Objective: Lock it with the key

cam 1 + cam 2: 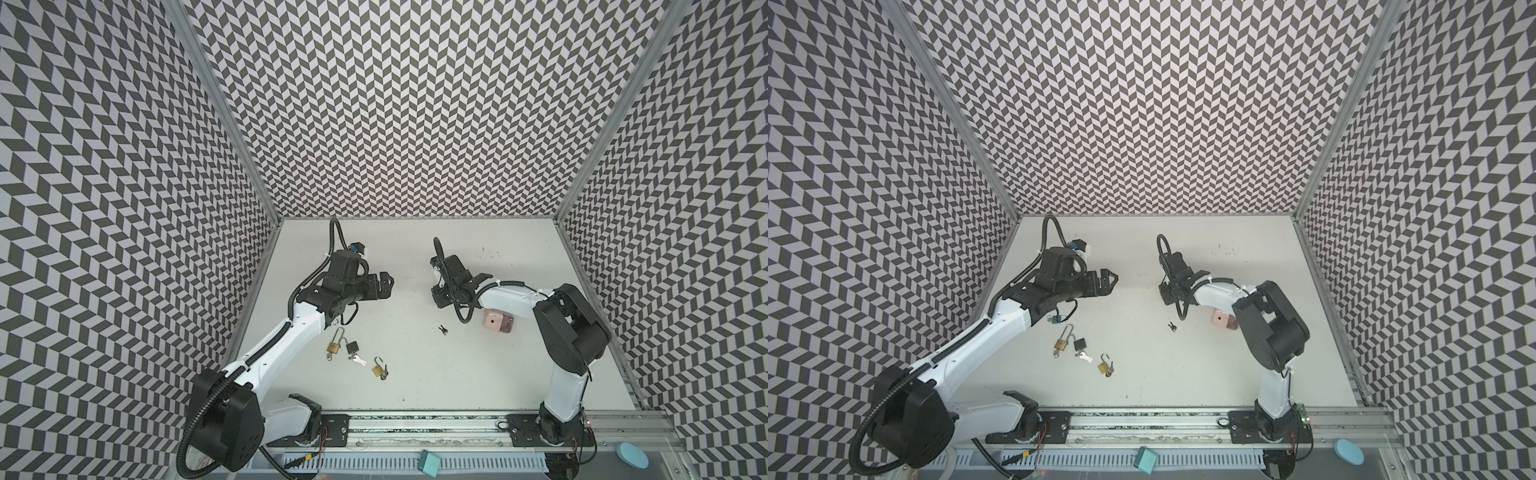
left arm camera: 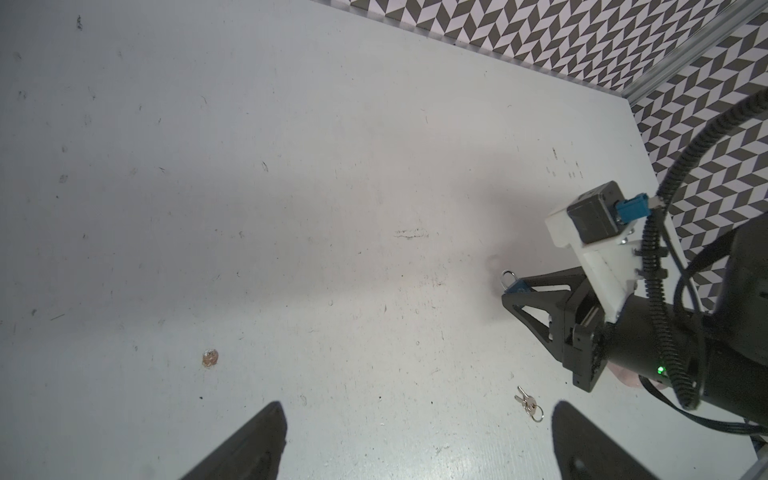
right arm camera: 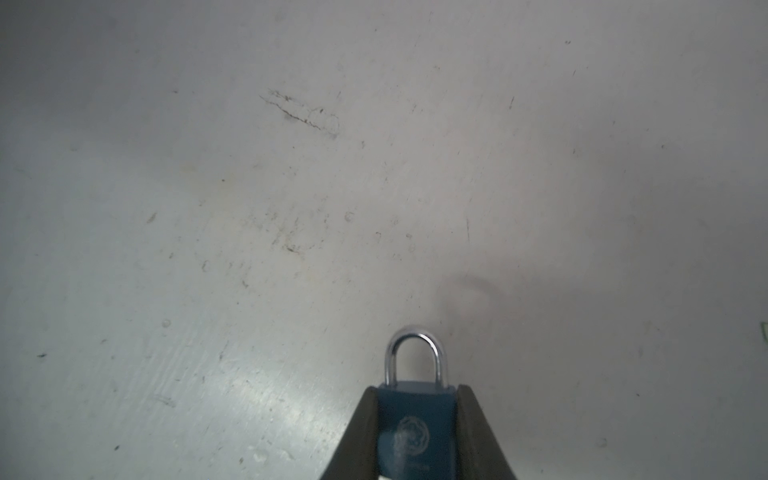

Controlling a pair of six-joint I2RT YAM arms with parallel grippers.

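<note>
My right gripper [image 3: 417,388] is shut on a blue padlock [image 3: 415,428], gripping its body from both sides. The silver shackle [image 3: 414,353] sticks out past the fingertips and looks closed. The left wrist view shows that gripper [image 2: 509,296] held low over the table with the padlock [image 2: 516,286] in it. A small pair of keys on a ring [image 1: 443,330] [image 1: 1172,327] [image 2: 527,405] lies on the table in front of the right gripper [image 1: 438,297] [image 1: 1165,293]. My left gripper [image 1: 384,284] [image 1: 1108,282] [image 2: 419,409] hovers open and empty left of centre.
On the table near the left arm lie a long-shackle brass padlock [image 1: 332,347], a black padlock [image 1: 352,347] with silver keys [image 1: 358,360], and a small brass padlock [image 1: 378,369]. Another blue lock [image 1: 1056,319] peeks from under the left arm. A pink box [image 1: 496,322] sits under the right arm.
</note>
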